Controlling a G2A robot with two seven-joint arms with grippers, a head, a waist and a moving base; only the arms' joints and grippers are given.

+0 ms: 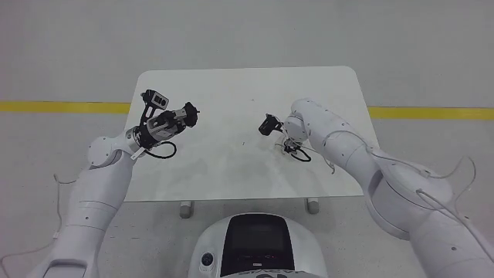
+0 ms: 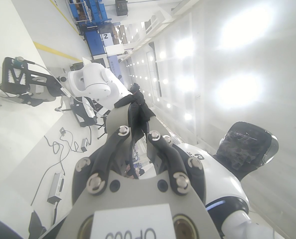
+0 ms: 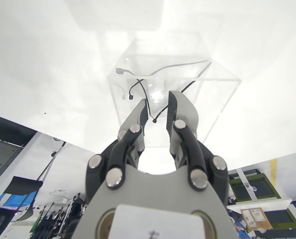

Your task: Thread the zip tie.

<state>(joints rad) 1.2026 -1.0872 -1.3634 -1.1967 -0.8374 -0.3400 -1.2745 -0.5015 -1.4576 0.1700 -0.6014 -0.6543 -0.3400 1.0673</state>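
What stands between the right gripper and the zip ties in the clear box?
Possibly the clear box itself: the zip ties lie inside it, and the open right gripper points at one face. Whether that face is a wall or an opening cannot be told. Nothing else intervenes.

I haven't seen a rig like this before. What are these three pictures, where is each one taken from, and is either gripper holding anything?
This is a two-armed robot working at a white table. The top view comes from a camera on the robot above its arms, looking down. The other two come from cameras on each wrist, looking along that arm's gripper. The right gripper is open and aimed at a clear box with several black zip ties inside. The left gripper is shut and points up toward the ceiling. Something dark sits at its tips, but I cannot tell whether it is a zip tie.
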